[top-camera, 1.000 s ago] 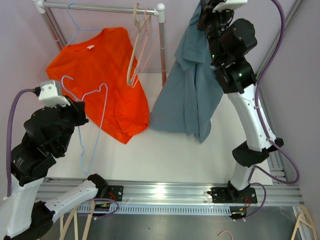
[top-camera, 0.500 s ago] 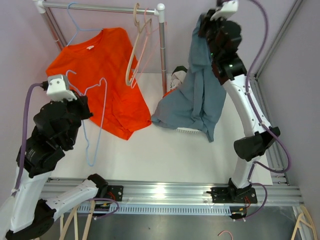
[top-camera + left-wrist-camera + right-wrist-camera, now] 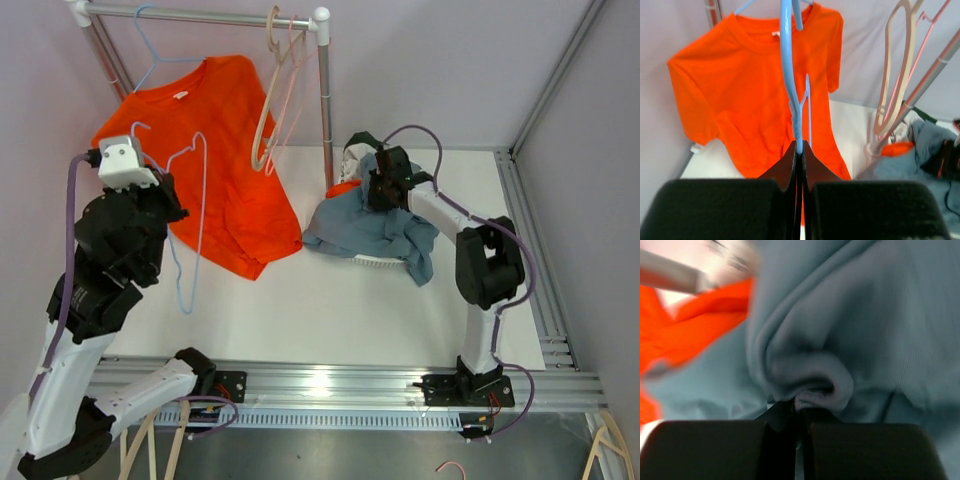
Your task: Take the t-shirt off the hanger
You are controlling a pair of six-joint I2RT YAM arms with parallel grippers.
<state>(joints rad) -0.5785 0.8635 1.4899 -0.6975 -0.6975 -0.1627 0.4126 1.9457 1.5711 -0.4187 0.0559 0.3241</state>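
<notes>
Right end effector [image 3: 385, 188] pinches grey-blue t-shirt [image 3: 375, 232], heaped over white basket of clothes.

rack post [image 3: 326, 110], heaped t-shirt [image 3: 365, 228] behind, open tabletop [image 3: 330, 310] nearer

No lettering, number, brand or sign can be read in any view. The only label-like thing is a small white neck tag [image 3: 181, 95] inside the collar of the orange t-shirt [image 3: 215, 150]. It is too small to make out from above, and in the left wrist view it is mostly hidden.
</notes>
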